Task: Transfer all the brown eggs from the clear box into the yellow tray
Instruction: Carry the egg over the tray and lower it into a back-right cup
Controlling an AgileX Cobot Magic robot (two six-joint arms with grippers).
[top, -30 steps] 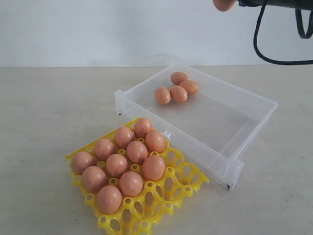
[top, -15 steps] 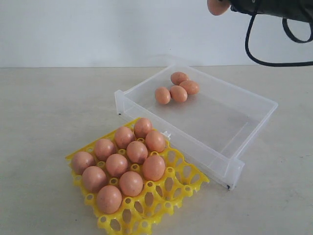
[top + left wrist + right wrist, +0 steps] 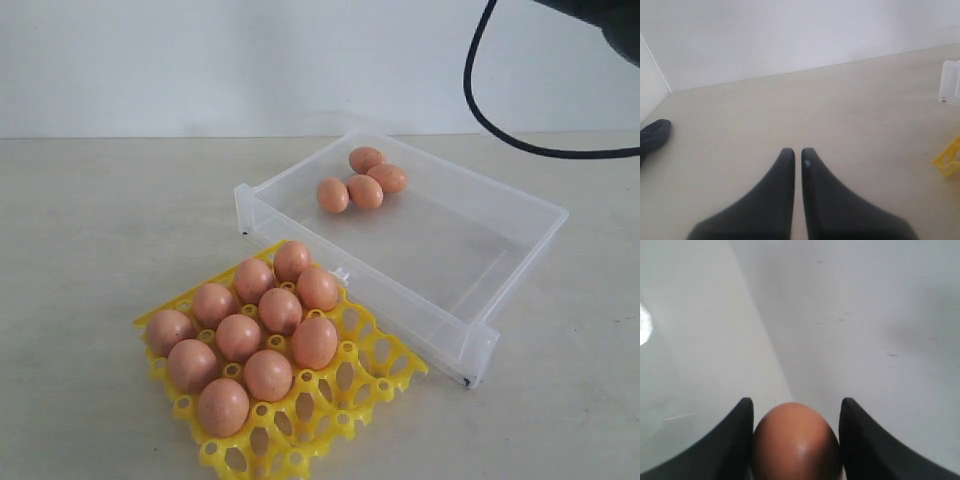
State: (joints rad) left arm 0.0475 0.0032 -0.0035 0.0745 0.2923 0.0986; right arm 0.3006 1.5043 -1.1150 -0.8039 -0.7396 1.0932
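Snugly, one brown egg point(image 3: 795, 440) between right jaws.

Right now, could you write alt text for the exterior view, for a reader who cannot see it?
Eleven brown oval eggs sit in a bright yellow plastic egg tray at the front; four more lie clustered in a far corner of the clear shallow plastic box behind it. A black cable hangs at top right.

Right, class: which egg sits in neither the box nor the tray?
The egg clamped between the right tool's fingers, seen only in the right wrist view; all others lie in the box or the tray.
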